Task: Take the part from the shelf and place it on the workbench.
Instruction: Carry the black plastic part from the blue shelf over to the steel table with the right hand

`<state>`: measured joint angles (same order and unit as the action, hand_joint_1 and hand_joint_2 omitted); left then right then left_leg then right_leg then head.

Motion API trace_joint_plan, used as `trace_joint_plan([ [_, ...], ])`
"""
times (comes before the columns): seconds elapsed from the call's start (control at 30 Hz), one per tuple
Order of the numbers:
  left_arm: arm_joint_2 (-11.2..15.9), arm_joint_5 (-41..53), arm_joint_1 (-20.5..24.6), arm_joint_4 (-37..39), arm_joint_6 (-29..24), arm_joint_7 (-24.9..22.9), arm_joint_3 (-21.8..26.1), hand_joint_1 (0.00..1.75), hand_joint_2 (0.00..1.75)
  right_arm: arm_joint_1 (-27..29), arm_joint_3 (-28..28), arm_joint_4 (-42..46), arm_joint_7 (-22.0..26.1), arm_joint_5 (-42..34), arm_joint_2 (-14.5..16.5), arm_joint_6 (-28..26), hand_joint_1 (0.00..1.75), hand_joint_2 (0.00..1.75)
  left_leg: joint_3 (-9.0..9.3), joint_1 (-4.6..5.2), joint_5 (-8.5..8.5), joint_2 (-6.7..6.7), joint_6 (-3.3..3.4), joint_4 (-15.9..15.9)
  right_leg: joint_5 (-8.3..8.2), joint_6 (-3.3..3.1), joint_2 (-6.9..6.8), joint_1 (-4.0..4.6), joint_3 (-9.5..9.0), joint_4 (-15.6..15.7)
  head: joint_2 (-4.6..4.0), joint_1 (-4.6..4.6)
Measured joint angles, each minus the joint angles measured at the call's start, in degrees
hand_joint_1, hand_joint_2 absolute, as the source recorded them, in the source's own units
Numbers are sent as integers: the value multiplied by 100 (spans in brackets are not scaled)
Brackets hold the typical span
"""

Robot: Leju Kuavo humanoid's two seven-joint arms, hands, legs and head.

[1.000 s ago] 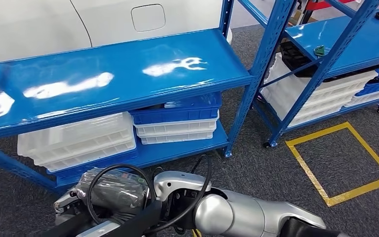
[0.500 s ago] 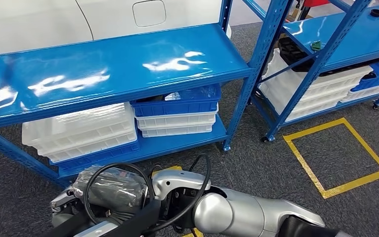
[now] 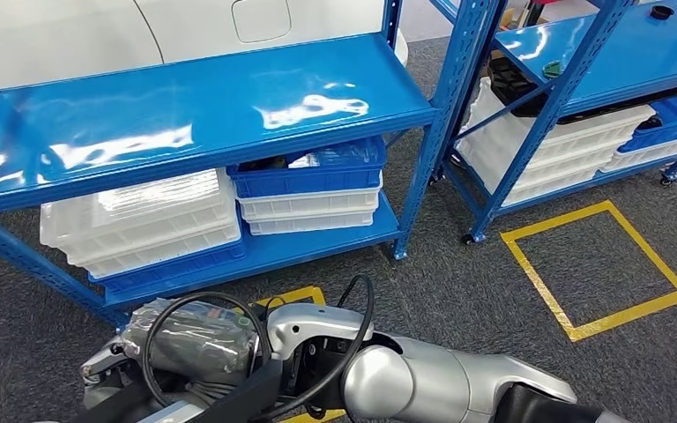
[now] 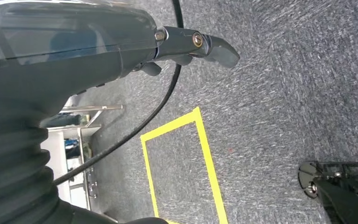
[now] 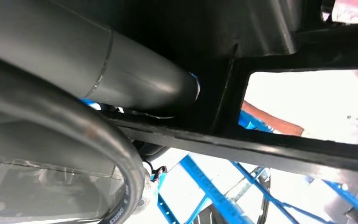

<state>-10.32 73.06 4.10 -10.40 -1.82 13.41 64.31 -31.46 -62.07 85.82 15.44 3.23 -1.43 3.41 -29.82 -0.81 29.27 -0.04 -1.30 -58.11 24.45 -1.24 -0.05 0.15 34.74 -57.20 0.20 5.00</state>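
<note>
The plastic-wrapped thing is the robot's own hand; blue crate on the lower shelf holds bagged items.

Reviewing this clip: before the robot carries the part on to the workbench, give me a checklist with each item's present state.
1. Part off the shelf: cannot tell, what sits low in front of the robot is its own plastic-wrapped hand, clear of the blue shelf.
2. Left hand on the part: not ok, fingers reach out over bare floor.
3. Right hand grip: cannot tell.
4. Black cable: not ok, it loops around the hand and arm.
5. Workbench in sight: not ok.
6. Floor ahead: ok, bare carpet with a yellow tape square.
</note>
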Motion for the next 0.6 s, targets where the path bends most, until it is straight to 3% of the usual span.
trace_joint_plan([
  [0.1,-1,-1,-6,0,1,-1,1,0,175,-7,-14,-1,1,0,4,1,175,0,-45,18,-73,5,104,41,-55,95,-2,-8,38,-11,0,1],
  [0.13,-1,-1,-3,0,1,-2,2,0,175,-8,-17,-1,1,0,3,1,175,0,-75,11,-111,14,149,45,2,119,-1,-15,77,-62,0,1],
  [0.2,-2,-1,7,0,1,-1,1,0,175,-10,-26,-1,1,0,2,1,175,0,-169,-1,-201,35,226,55,380,148,2,-34,276,-503,0,0],
  [0.27,-2,-2,9,0,1,-1,1,0,175,-4,-39,-1,-1,0,-3,2,175,0,-290,8,-284,42,254,48,862,158,2,-41,559,-1299,0,1],
  [0.3,-2,-2,7,0,0,-1,1,0,175,1,-44,-1,-1,0,-7,2,175,0,-348,13,-324,44,255,45,986,159,2,-41,635,-1597,0,1],
  [0.33,-2,-3,6,0,1,-1,1,0,175,4,-46,-1,-1,0,-11,1,175,0,-402,20,-362,46,254,42,997,157,2,-41,610,-1696,0,1],
  [0.37,-2,-3,6,0,1,-1,1,0,175,5,-47,-1,-1,0,-14,1,175,0,-449,26,-397,45,251,39,905,149,2,-40,463,-1551,0,0],
  [0.43,-3,-3,7,0,2,-1,1,0,175,-7,-47,-1,0,0,-15,2,175,0,-519,37,-453,39,231,29,620,112,1,-30,-92,-744,0,1],
  [0.5,-6,-4,8,0,5,-1,1,0,175,-25,-45,-1,2,0,-14,2,175,0,-563,52,-503,36,186,16,480,75,-1,3,-508,-72,0,0],
  [0.6,-10,-6,6,0,9,-1,2,0,175,-30,-48,-1,2,0,-15,1,175,0,-596,46,-571,36,92,7,424,12,0,20,-543,76,0,2],
])
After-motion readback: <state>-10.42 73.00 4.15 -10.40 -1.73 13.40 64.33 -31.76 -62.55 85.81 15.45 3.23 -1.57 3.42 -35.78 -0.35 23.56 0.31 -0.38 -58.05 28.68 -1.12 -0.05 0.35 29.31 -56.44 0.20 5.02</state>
